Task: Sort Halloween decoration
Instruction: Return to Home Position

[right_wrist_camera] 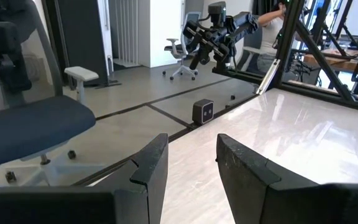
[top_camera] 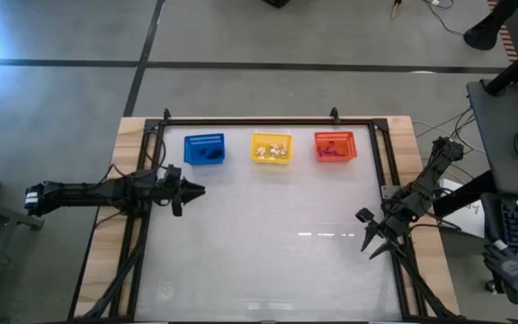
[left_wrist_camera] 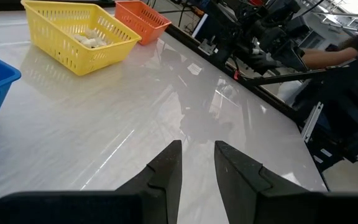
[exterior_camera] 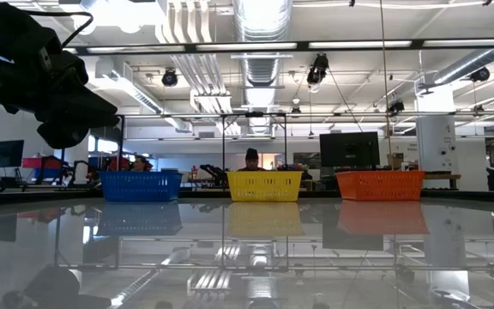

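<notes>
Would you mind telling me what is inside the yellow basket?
Small white trinkets lie in the yellow basket. Whatever lies under them is covered, and they are too small to count.

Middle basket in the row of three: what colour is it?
The middle basket is yellow mesh, seen best in the left wrist view.

The desk top is smooth, glossy white and mirrors the lights. Its side borders are bare matt wood, and a black metal frame rims it. The blue basket, yellow basket and orange-red basket are shiny plastic mesh. The left gripper and right gripper look dark, matt and plastic. The floor is dull grey.
</notes>
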